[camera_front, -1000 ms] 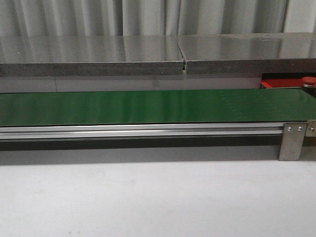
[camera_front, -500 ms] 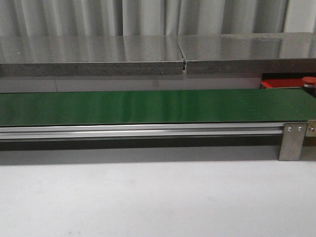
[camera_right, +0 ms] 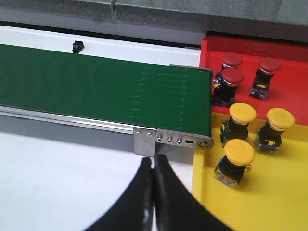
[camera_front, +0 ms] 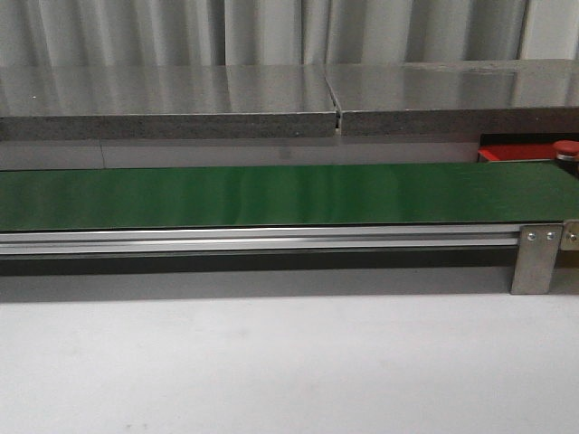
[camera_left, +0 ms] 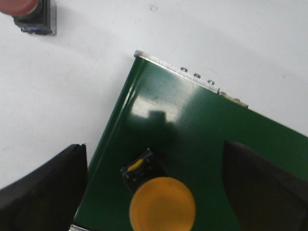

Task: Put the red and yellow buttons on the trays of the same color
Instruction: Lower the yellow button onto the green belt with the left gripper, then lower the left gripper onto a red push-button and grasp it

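Green belt (camera_front: 271, 194) first: in the front view we find it unchanged from the earlier frames, as are the red tray corner (camera_front: 516, 152) and the one red cap (camera_front: 565, 147) at far right. Red tray (camera_right: 288, 82), right wrist view: we count three red buttons (camera_right: 232, 59) (camera_right: 232, 77) (camera_right: 268, 65) standing upright in it, caps up, two of them close together by the belt's end. Yellow tray (camera_right: 269, 202), just beside the red one: three yellow buttons (camera_right: 242, 113) (camera_right: 279, 119) (camera_right: 239, 152), also cap up (the nearest leans a little). Left gripper (camera_left: 154, 192): we see its dark fingers (camera_left: 43, 192) spread wide either side of a yellow button (camera_left: 161, 202) sitting on the belt's end, touching neither; its cap faces the camera and its dark base shows to one side, so its long axis runs roughly toward the lens. One more red button (camera_left: 29, 12) rests on the white table (camera_left: 231, 43), well apart. Right gripper (camera_right: 154, 192): fingers pressed together, holding nothing, above the white table.
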